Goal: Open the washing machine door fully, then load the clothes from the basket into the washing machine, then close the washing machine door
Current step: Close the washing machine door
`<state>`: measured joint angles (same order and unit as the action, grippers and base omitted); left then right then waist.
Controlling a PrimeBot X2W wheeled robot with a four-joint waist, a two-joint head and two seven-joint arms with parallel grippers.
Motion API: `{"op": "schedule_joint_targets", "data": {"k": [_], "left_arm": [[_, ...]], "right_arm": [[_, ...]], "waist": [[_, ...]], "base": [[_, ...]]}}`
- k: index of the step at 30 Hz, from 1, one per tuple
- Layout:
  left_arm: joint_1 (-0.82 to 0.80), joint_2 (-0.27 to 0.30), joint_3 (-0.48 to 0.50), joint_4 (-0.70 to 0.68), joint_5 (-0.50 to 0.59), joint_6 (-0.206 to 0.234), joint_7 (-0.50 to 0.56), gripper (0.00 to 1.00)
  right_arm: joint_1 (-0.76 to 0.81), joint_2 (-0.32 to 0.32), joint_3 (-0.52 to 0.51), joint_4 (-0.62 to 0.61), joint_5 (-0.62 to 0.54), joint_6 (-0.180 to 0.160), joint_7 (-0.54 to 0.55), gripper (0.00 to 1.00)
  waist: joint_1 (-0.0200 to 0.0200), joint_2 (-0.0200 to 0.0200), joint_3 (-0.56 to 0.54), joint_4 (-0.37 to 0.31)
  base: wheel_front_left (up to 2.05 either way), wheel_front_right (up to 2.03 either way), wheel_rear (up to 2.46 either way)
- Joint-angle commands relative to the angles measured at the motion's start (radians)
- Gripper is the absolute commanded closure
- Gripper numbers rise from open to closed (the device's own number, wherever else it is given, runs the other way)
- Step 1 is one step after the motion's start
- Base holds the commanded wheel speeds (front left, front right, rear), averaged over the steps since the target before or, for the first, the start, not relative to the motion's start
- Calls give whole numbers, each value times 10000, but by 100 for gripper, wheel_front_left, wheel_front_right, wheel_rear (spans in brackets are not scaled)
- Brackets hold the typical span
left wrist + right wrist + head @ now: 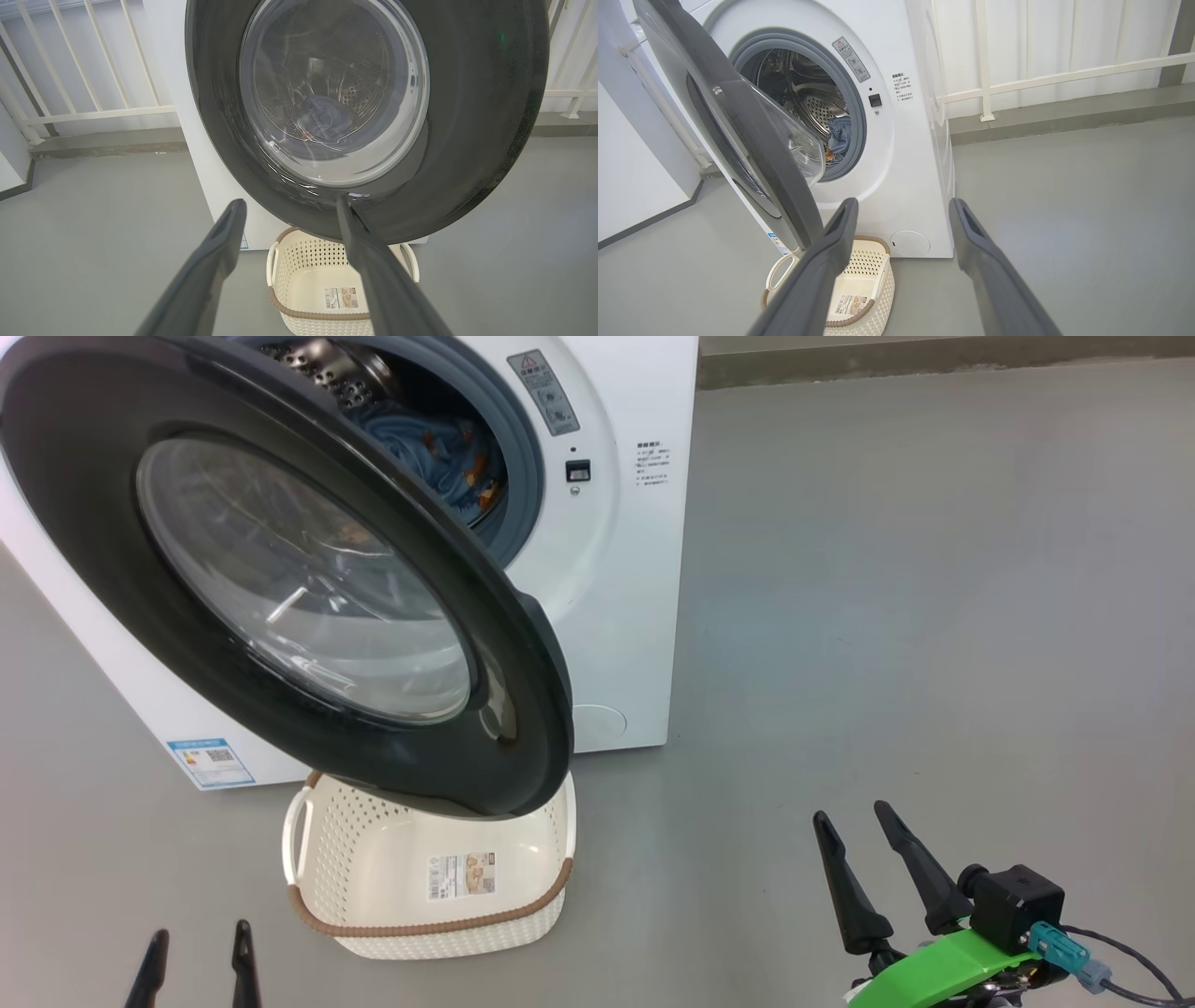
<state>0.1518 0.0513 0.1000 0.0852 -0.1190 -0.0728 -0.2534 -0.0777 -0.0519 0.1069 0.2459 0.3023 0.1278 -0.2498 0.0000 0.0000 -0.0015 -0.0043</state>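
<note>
my left hand [202, 933] and right hand [851, 814] are both open and empty, and the half-open washing machine door [84, 504] faces the left one, nearer for pushing.

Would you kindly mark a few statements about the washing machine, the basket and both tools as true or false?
1. The basket has no garments in it. True.
2. The washing machine door is shut. False: it stands partly open, swung out above the basket.
3. Blue clothes lie inside the washing machine. True.
4. The right tool grips a garment. False: it is open and holds nothing.
5. The left tool is clamped on the door's rim. False: it is open and holds nothing, low in the head view beside the basket.
</note>
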Motion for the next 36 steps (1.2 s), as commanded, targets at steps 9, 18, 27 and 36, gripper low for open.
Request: {"op": "schedule_joint_targets", "data": {"k": [9,18,27,36], "left_arm": [[-264,29,283,61,335,242,-83,0],[-248,7,324,47,250,331,-83,0],[-169,-5,322,40,140,438,-83,0],[-94,-9,267,4,63,591,-84,0]], "right_arm": [[13,16,182,-287,-82,29,-120,0],[20,16,203,-268,-71,29,-120,0],[9,16,168,-231,-116,29,-120,0],[32,16,152,-207,-152,29,-120,0]], "waist": [[0,0,-28,13],[0,0,-27,1],[0,0,-50,-23],[0,0,-83,-12]], "base": [[0,0,0],[0,0,0],[0,0,0],[0,0,0]]}}
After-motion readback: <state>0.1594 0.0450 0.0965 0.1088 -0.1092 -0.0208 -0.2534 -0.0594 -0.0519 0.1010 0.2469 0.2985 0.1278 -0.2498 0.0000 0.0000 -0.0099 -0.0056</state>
